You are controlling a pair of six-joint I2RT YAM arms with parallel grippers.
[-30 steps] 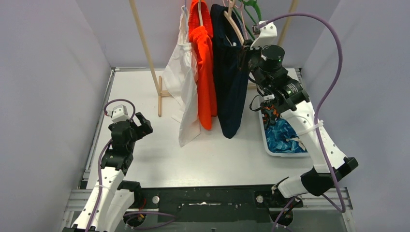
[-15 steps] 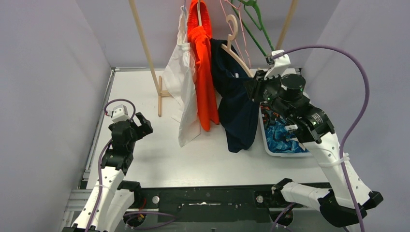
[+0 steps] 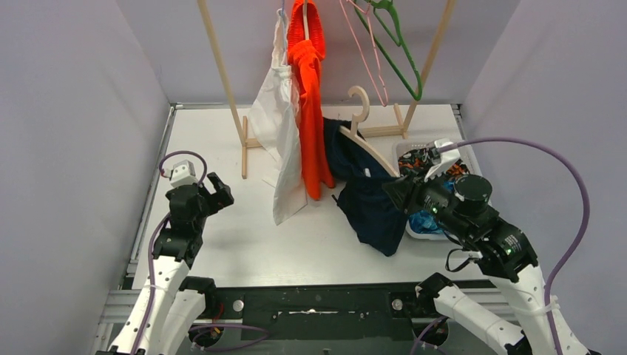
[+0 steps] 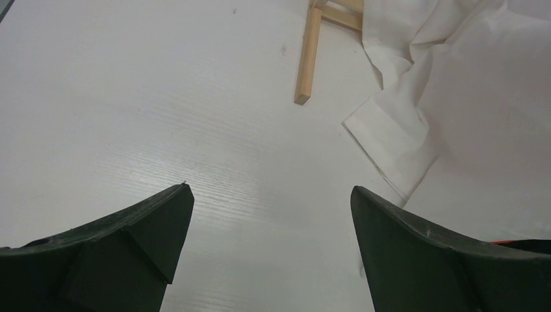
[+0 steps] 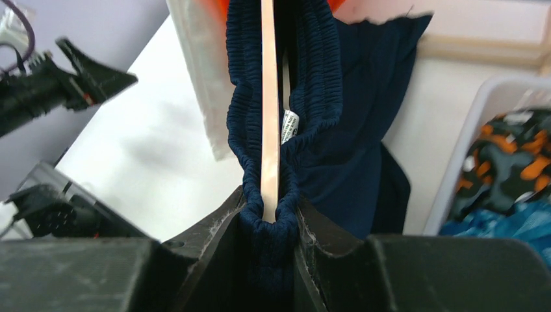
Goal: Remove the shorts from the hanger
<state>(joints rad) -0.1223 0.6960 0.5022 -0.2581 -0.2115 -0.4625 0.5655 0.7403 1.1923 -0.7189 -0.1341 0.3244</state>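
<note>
The dark navy shorts (image 3: 370,207) hang on a wooden hanger (image 3: 367,144) that is off the rail and low over the table. My right gripper (image 3: 395,194) is shut on the navy waistband (image 5: 268,224) and the hanger's end (image 5: 269,97). The white shorts (image 3: 281,133) and the bright orange shorts (image 3: 312,111) hang on the rack. The blue leaf-patterned shorts (image 3: 425,222) and the camouflage shorts (image 3: 425,157) lie in the white bin (image 3: 403,151). My left gripper (image 3: 219,188) is open and empty over the table at the left (image 4: 269,195), near the white shorts' hem (image 4: 403,143).
A wooden rack with slanted legs (image 3: 222,81) stands at the back, its foot (image 4: 307,55) on the table. Empty green (image 3: 399,52) and pink (image 3: 366,59) hangers hang on the rail. Grey walls close in on both sides.
My right gripper has pulled the navy shorts with their wooden hanger off the rail, down and toward the front right. The left arm has not moved.
</note>
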